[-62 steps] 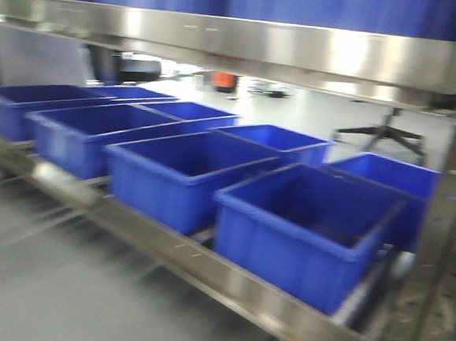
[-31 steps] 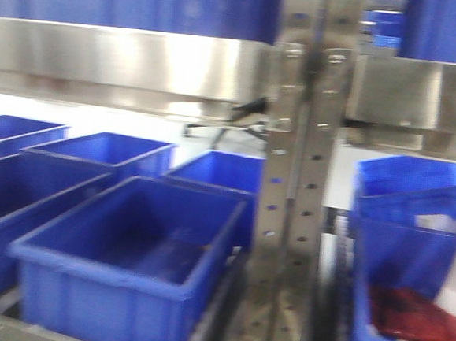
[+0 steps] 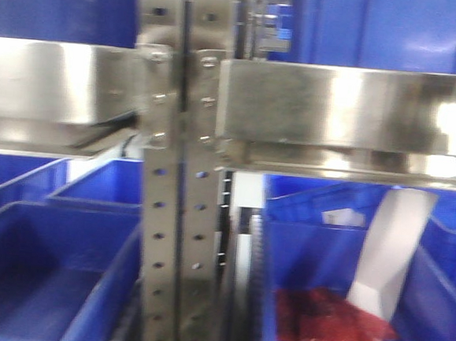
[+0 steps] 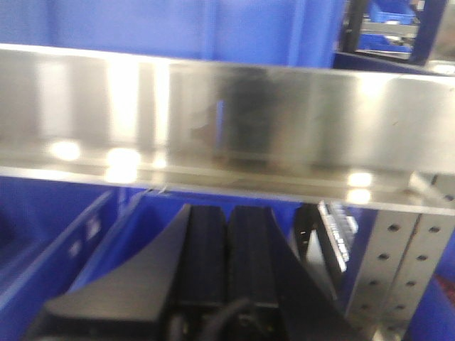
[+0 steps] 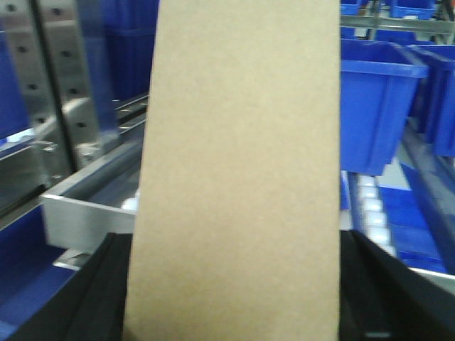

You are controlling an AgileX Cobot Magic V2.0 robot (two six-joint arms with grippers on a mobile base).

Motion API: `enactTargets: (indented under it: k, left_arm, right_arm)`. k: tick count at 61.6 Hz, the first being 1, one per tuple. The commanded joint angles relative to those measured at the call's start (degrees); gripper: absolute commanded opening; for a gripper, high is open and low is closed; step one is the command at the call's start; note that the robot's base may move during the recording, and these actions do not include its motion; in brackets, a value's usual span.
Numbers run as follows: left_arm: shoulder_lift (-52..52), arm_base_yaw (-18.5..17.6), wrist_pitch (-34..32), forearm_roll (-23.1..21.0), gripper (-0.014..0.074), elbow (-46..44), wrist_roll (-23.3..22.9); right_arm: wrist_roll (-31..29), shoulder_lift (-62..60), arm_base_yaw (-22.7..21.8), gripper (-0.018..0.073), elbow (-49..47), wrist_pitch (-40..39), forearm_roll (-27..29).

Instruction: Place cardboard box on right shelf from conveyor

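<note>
The cardboard box (image 5: 238, 170), a plain tan slab, fills the middle of the right wrist view. My right gripper (image 5: 234, 291) is shut on it, with a black finger (image 5: 99, 291) on each side. My left gripper (image 4: 227, 241) is shut with nothing in it and sits just below a polished steel rail (image 4: 227, 121). In the front view the right shelf (image 3: 351, 109) shows its mirror-like front rail, to the right of the perforated uprights (image 3: 168, 229). The conveyor is out of view.
Blue bins (image 3: 38, 274) sit under the left rail. Below the right shelf a blue bin (image 3: 429, 328) holds red packets (image 3: 326, 324) and a white card (image 3: 392, 247). More blue bins (image 5: 377, 106) and a slanting steel rail end (image 5: 85, 213) flank the box.
The front view has swung to the right: the uprights went from the right edge to left of centre. The right shelf's rail and the bin with red packets now fill the right half.
</note>
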Motion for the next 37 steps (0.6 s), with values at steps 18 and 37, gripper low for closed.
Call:
enactTargets:
  k: [18,37]
  left_arm:
    - [-0.86,0.23,-4.96,-0.34,-0.0116,0.55,0.02]
    - [-0.86,0.23,-4.96,-0.34,-0.0116,0.55,0.02]
  right_arm:
    - [-0.43,0.83,-0.27,0.0207,-1.61,-5.91,-0.78]
    - [-0.43,0.83,-0.27,0.0207,-1.61,-5.91,-0.78]
